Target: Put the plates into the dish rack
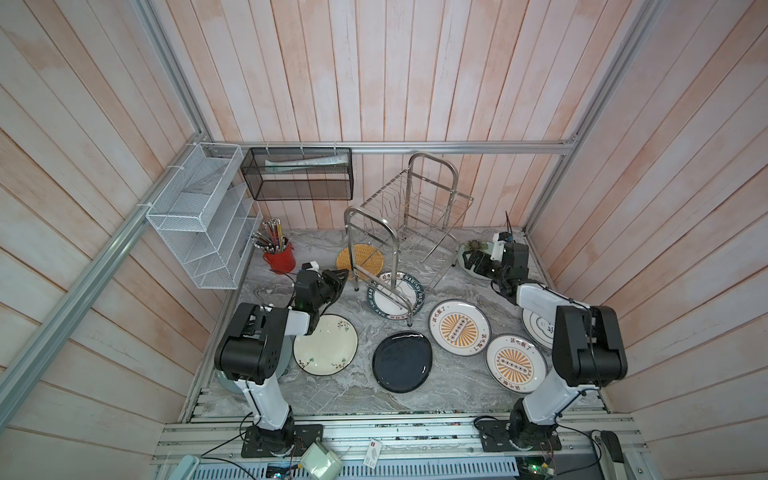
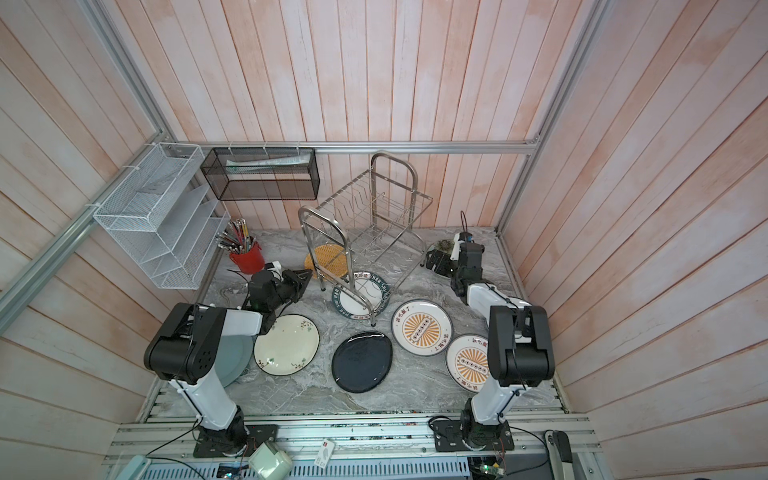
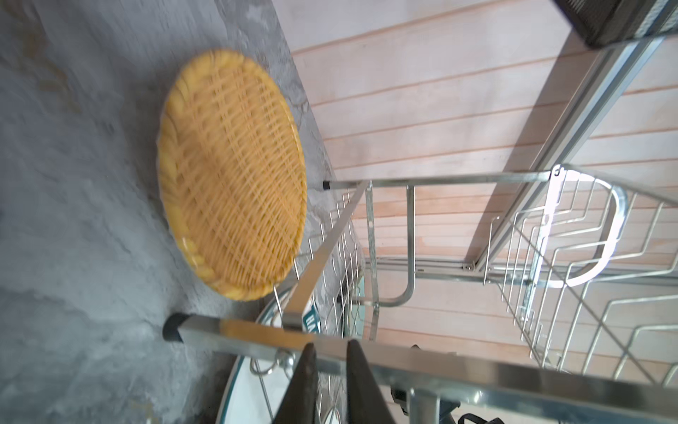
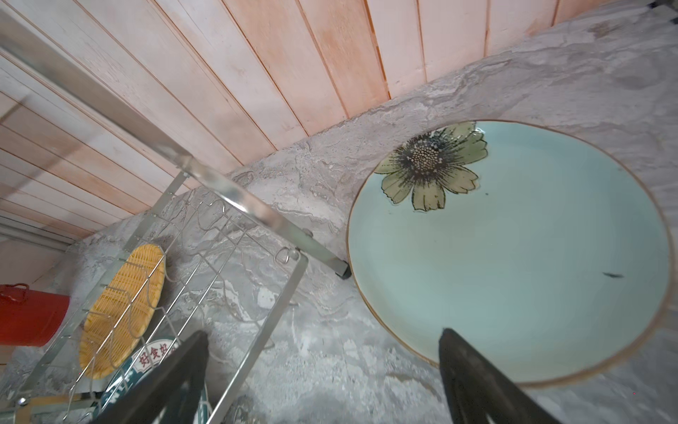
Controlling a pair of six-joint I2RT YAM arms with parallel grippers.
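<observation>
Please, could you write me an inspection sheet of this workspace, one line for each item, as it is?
Surface: grey marble-look tabletop.
Job's things: dish rack upright, both tiers empty; yellow woven plate and green-lettered plate flat at its near end; cream floral plate, black plate, sunburst plates, mint plate flat; grey-teal plate and ringed plate partly hidden by the arms.
Clutter: red pencil cup; white wire organiser and black mesh basket hanging at the back.
Grippers: left gripper by the rack's near leg, jaws almost closed, empty; right gripper over the mint plate's rim, jaws wide open, empty.
Cables: black cable tied along the left arm.
Surroundings: pinkish plank walls, aluminium frame.
</observation>
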